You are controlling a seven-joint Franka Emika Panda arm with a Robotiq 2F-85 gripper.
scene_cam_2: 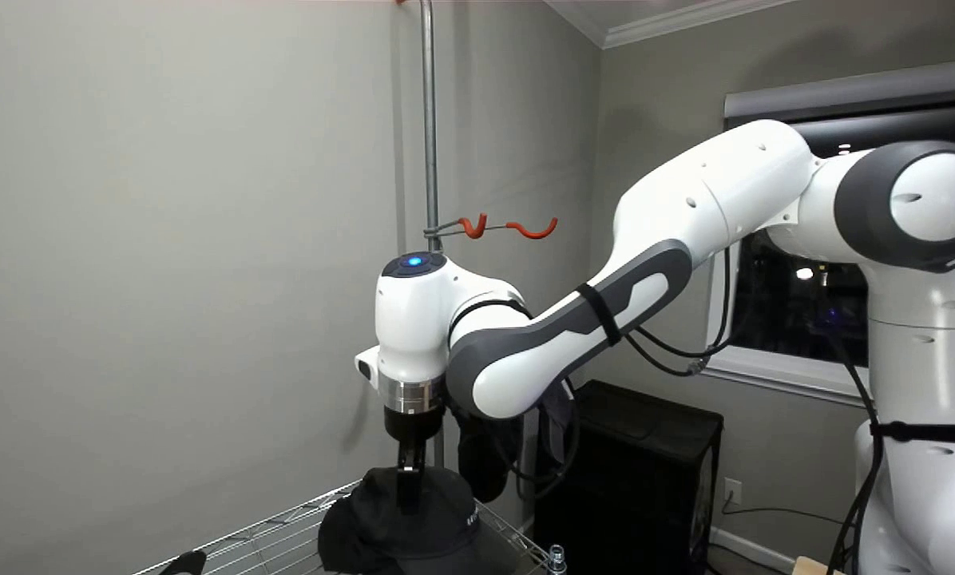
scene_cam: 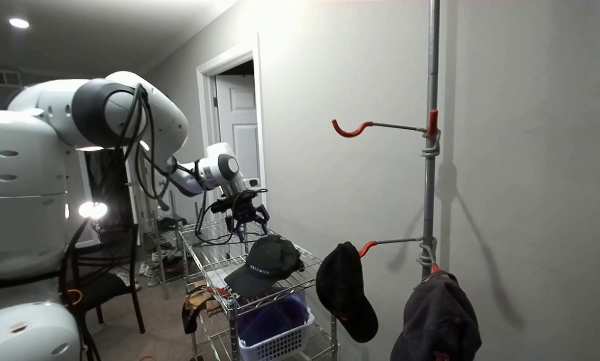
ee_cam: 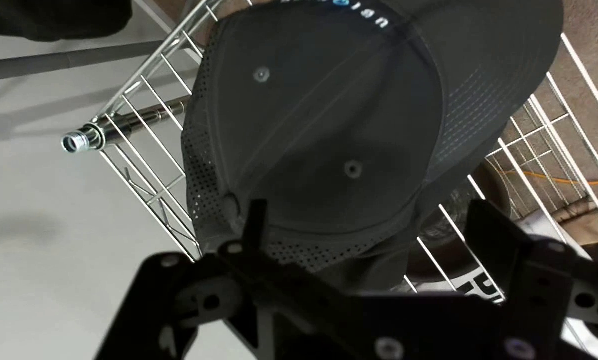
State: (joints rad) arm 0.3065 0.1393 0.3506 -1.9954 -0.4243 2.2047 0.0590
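My gripper point(scene_cam: 254, 234) points down with its fingers spread wide and nothing between them. A dark grey cap point(scene_cam: 272, 256) with white lettering on its front lies on the top wire shelf point(scene_cam: 232, 307), crown up. My gripper is above the back of the cap. In the wrist view my fingers point(ee_cam: 367, 210) frame the rear of the cap point(ee_cam: 329, 125), whose brim points away to the upper right. In an exterior view the gripper point(scene_cam_2: 410, 495) overlaps the cap point(scene_cam_2: 449, 499); I cannot tell whether they touch.
A pole point(scene_cam: 431, 190) carries red-tipped hooks point(scene_cam: 350, 133). A black cap point(scene_cam: 341, 286) and a dark grey cap point(scene_cam: 438, 316) hang on the lower ones. A white basket point(scene_cam: 275, 346) sits below the shelf. A chair point(scene_cam: 134, 296) and a black cabinet point(scene_cam_2: 629, 463) stand nearby.
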